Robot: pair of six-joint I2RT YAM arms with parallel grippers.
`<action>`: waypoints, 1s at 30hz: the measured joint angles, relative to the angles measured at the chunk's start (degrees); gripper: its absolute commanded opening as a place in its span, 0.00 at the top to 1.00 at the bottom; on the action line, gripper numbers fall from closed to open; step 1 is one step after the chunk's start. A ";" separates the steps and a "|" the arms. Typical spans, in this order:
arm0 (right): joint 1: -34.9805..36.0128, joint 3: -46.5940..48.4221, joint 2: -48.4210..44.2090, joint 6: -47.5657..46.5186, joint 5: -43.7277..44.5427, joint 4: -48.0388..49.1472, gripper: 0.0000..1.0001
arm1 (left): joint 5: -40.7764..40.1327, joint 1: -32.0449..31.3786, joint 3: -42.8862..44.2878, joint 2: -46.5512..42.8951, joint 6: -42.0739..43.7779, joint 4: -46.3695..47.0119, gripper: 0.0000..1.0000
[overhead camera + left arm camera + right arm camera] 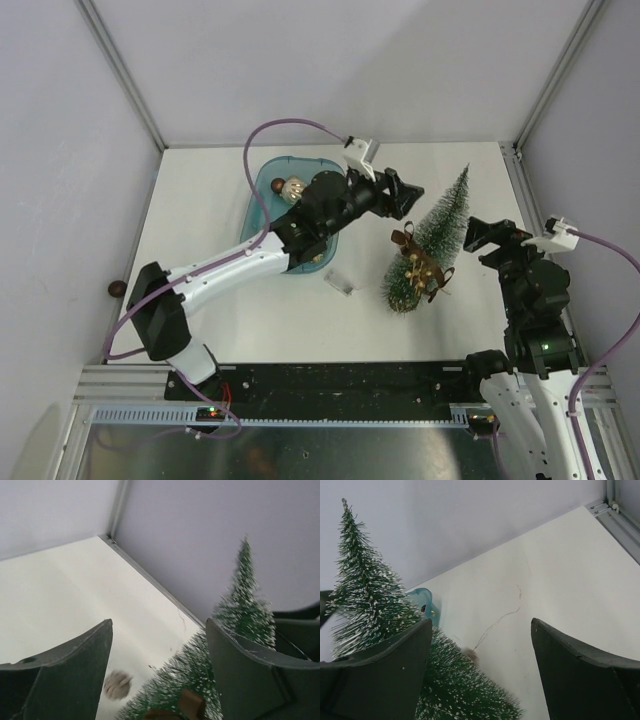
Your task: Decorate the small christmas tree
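Small christmas tree [436, 235] stands on the white tabletop [280, 325], right of centre, w/ gold & brown ornaments [420, 266] hung low on its near side. L fingers [65, 680] are spread wide w/ nothing btwn them, just beside the tree's left flank; R fingers [580, 680] are likewise apart & empty, near its right side. Left of the tree a teal tray [262, 185] lies partly under the L arm [230, 265], w/ several round ornaments [291, 188] in it
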 measured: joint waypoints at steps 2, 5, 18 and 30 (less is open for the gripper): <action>0.00 0.02 -0.76 -0.17 0.50 -0.68 0.15 | -0.92 1.01 0.00 -0.85 0.46 0.04 0.20; 0.00 0.15 -2.01 -0.28 1.25 -2.27 0.14 | -1.90 2.25 -0.39 -2.10 0.92 0.11 0.20; -0.09 2.36 -5.68 -0.44 3.98 -9.09 0.09 | -4.55 3.96 -5.31 -5.31 3.61 0.31 0.12; -0.09 10.73 -9.51 0.17 5.14 -19.26 0.01 | -6.88 21.35 -9.18 -7.32 17.38 -10.93 0.00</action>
